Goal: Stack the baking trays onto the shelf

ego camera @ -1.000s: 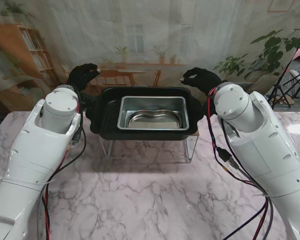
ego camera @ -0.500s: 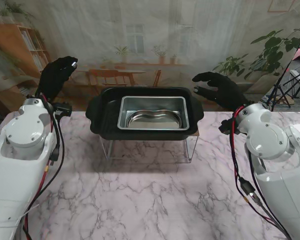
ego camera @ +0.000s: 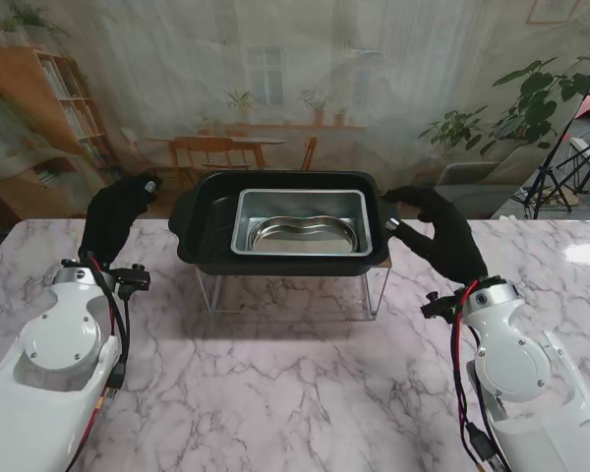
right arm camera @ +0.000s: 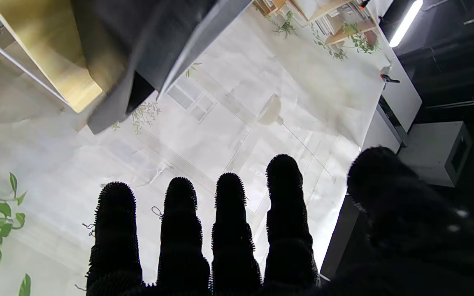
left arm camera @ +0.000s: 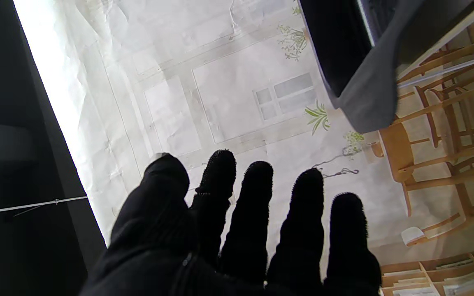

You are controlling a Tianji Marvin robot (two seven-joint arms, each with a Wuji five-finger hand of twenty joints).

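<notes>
Black tray (ego camera: 202, 226): sits on the clear shelf (ego camera: 293, 280) at upper centre, level, so the frame carries its weight
Steel tray (ego camera: 301, 221): nested inside the black one; stack looks finished
Left robot hand (ego camera: 115, 218): left of the stack, fingers spread, holding nothing
Right robot hand (ego camera: 441, 234): right of it, fingers extended and empty; fingertip near the rim, contact unclear
Table (ego camera: 295, 393): marble, bearing the shelf

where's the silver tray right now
In the stand's view the silver tray sits nested inside the black tray on the clear shelf, at the table's middle, between both open hands.
</notes>
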